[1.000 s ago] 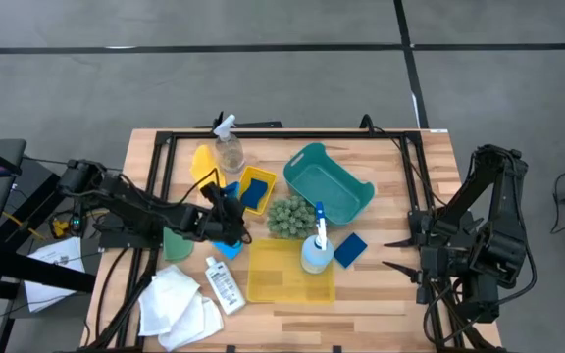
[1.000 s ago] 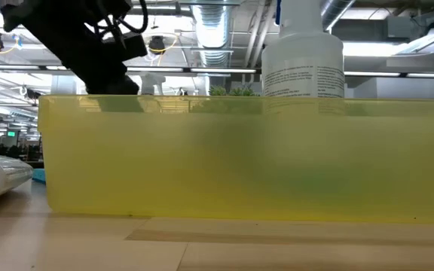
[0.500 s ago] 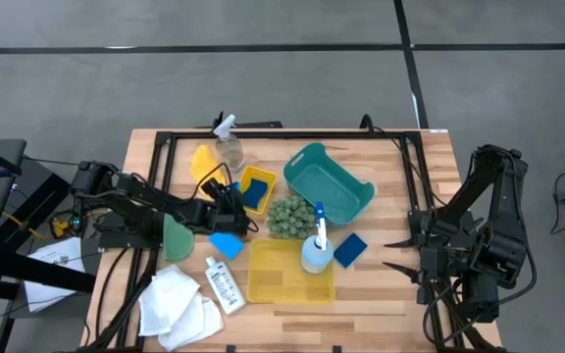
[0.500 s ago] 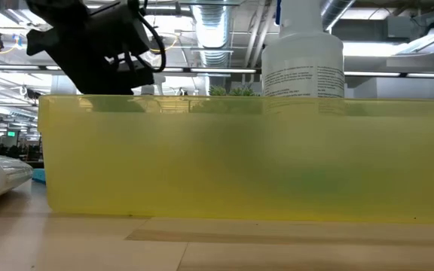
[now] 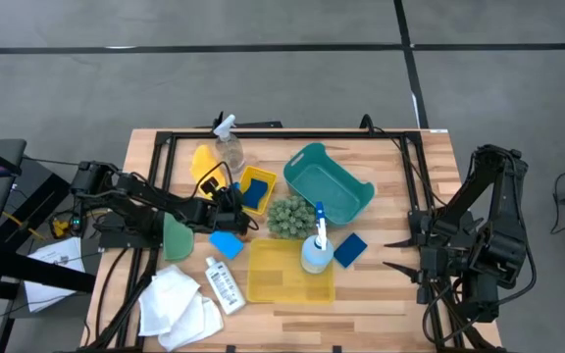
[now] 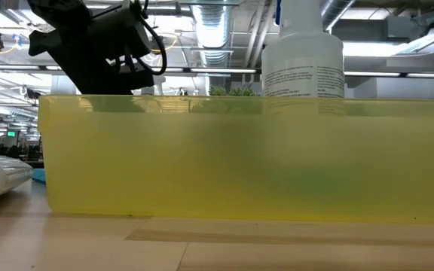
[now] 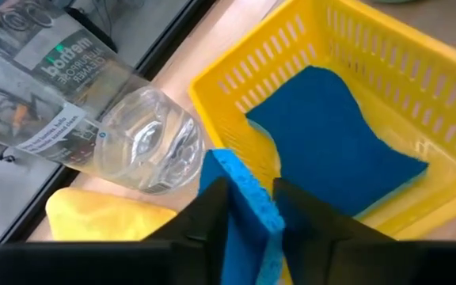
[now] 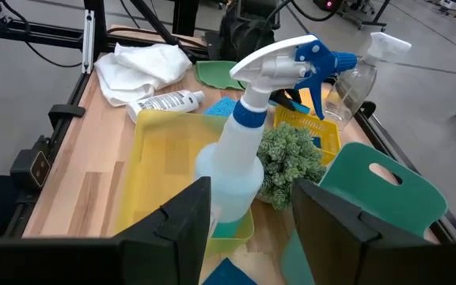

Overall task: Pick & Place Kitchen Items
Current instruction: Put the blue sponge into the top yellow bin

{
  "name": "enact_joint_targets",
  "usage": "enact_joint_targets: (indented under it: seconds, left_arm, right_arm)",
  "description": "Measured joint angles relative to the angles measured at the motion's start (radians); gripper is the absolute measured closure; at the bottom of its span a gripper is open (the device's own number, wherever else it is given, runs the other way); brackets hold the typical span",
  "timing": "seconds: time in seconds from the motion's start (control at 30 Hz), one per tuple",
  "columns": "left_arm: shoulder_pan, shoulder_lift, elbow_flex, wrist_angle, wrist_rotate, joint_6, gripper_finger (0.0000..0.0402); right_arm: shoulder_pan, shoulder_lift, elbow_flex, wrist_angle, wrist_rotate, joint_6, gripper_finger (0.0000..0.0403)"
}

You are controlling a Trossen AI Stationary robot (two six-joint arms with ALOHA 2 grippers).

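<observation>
My left gripper (image 5: 235,206) is shut on a blue sponge (image 7: 244,194) just over the near-left corner of a small yellow basket (image 5: 258,180), which holds another blue sponge (image 7: 335,150). A clear spray bottle (image 7: 101,111) lies beside it, next to a yellow piece (image 7: 93,218). A light blue sponge (image 5: 226,243), a green piece (image 5: 177,237), a small white bottle (image 5: 222,284) and white cloths (image 5: 177,304) lie on the table. A blue-trigger spray bottle (image 5: 317,245) stands in a flat yellow bin (image 5: 282,279). My right gripper (image 8: 252,214) waits open at the table's right edge. My left gripper pinches the blue sponge between its two fingers (image 7: 307,218), on its two broad faces (image 7: 236,210). The fingers come slanting from the table's left. The sponge stands on edge, its free end (image 7: 224,162) sticking out past the fingertips over the basket's rim, clear of the table.
A teal basket (image 5: 327,184) and a green bumpy ball (image 5: 288,216) sit right of the small yellow basket. Another blue sponge (image 5: 349,249) lies right of the spray bottle. A black frame (image 5: 292,132) borders the table. The yellow bin (image 6: 247,158) fills the low view.
My left gripper has gone down a little, staying near the small yellow basket. It has kept nearly still for the last half second.
</observation>
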Motion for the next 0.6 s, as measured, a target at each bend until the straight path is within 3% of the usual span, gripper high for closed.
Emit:
enact_joint_targets:
  seconds: [0.23,0.43,0.6]
  left_arm:
    - [-0.013,0.000,0.000,-0.037,-0.001,0.006,0.0392]
    - [-0.025,-0.008,0.000,-0.069,-0.013,0.006,0.0395]
    - [-0.029,-0.086,-0.001,-0.118,-0.035,-0.002,0.0396]
  right_arm:
    - [0.000,0.000,0.000,0.001,0.000,0.000,0.0235]
    - [-0.006,0.000,0.000,0.002,0.001,0.000,0.0235]
    - [-0.022,0.000,0.000,0.002,0.001,0.000,0.0235]
